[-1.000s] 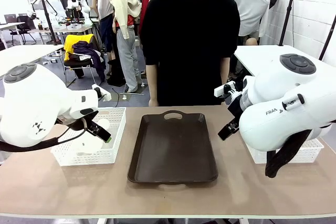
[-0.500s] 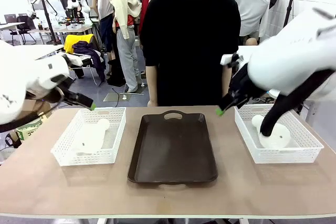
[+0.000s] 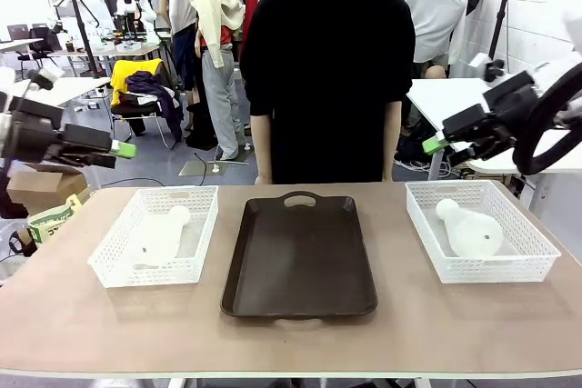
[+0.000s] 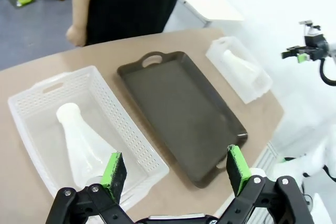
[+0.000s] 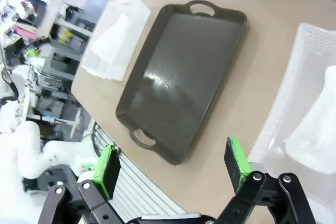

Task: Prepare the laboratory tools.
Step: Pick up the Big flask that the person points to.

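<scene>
Two translucent whitish conical flasks lie on their sides, one in each white lattice basket. The left flask (image 3: 159,238) (image 4: 79,140) (image 5: 116,34) rests in the left basket (image 3: 198,224). The right flask (image 3: 470,229) (image 5: 319,129) (image 4: 239,67) rests in the right basket (image 3: 527,233). My left gripper (image 3: 116,150) (image 4: 175,170) hangs open high above the table's left end, beyond the left basket. At the far right, my right gripper (image 3: 433,144) (image 5: 172,167) is open in the air above the right basket. Neither holds anything.
A dark brown rectangular tray (image 3: 300,256) (image 4: 181,108) (image 5: 178,77) lies between the baskets with nothing on it. A person in black (image 3: 327,61) stands at the far edge behind the tray. A white side table (image 3: 455,97) stands behind on the right.
Both arms have risen and swung outward from low beside the baskets to high at the table's ends. The right basket and its flask, covered before, are in plain view.
</scene>
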Motion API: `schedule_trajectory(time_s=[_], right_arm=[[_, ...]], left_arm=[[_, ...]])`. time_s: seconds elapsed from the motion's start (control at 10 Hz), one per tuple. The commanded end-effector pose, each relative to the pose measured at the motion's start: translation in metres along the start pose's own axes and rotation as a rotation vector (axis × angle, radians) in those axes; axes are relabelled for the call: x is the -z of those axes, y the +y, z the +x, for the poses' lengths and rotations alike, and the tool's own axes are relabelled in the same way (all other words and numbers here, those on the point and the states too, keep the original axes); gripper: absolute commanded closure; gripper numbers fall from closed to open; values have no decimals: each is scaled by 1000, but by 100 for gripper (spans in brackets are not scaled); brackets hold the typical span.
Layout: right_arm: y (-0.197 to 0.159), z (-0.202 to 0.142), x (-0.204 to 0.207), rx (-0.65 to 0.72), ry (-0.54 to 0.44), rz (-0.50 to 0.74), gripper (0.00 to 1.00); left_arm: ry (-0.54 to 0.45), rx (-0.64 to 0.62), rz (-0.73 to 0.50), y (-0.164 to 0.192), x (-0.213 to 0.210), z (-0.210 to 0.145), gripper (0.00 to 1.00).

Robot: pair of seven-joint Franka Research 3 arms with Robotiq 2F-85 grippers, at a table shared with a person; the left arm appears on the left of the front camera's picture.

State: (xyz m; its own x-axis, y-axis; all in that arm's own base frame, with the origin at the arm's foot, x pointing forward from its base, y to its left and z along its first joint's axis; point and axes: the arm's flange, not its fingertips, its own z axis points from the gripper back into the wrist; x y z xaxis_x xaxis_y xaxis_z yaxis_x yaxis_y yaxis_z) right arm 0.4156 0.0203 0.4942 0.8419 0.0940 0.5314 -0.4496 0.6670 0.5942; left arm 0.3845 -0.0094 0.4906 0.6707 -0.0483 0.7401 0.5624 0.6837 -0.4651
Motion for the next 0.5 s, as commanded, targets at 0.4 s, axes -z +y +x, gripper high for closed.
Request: schedule_trajectory(time_s=[0.4], right_arm=[[-44, -38, -69, 127, -185, -33, 0]], left_arm=[[84, 34, -12, 9, -12, -21, 0]])
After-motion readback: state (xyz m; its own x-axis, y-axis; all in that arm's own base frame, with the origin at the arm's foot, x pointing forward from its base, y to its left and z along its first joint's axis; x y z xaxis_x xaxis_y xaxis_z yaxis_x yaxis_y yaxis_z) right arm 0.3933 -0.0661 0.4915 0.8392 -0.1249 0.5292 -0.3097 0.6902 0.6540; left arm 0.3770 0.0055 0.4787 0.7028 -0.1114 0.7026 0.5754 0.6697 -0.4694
